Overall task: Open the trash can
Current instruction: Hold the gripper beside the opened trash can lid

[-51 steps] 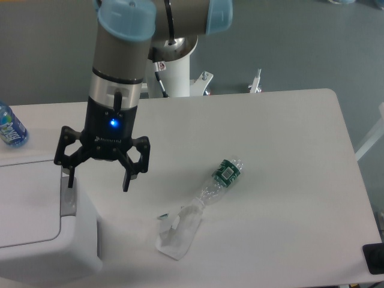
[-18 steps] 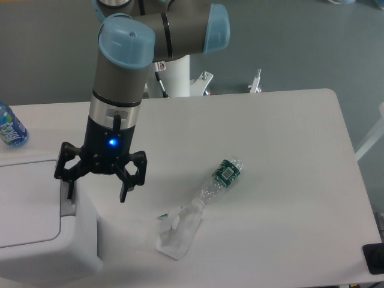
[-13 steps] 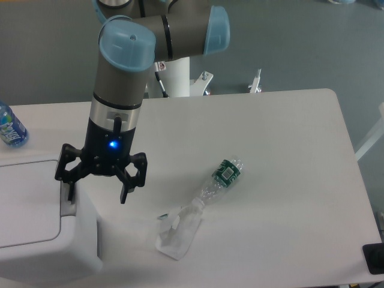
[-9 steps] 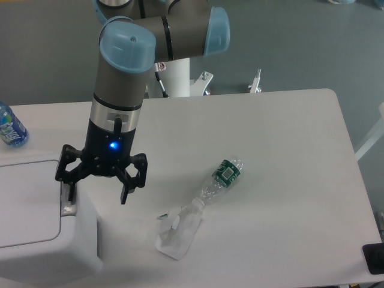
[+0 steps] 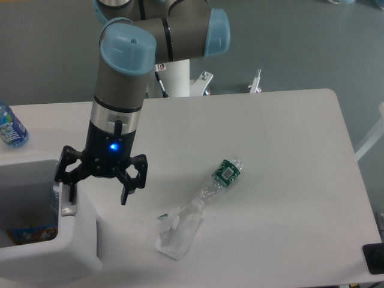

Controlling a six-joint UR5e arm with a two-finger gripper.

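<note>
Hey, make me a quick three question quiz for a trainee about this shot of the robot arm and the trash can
1. True or false: the trash can shows its inside.
2. Which finger of the gripper is over the grey push tab? A) the one towards the picture's left B) the one towards the picture's right
3. Fill in: the crushed clear bottle on the table has a ____ label.

Key: 1 true, contents are visible inside. 2 A. 3 green.

Trash can (image 5: 72, 252) at table's (image 5: 288, 150) left edge, end effector (image 5: 96, 195) over its right rim, bottle (image 5: 225, 174) right
</note>
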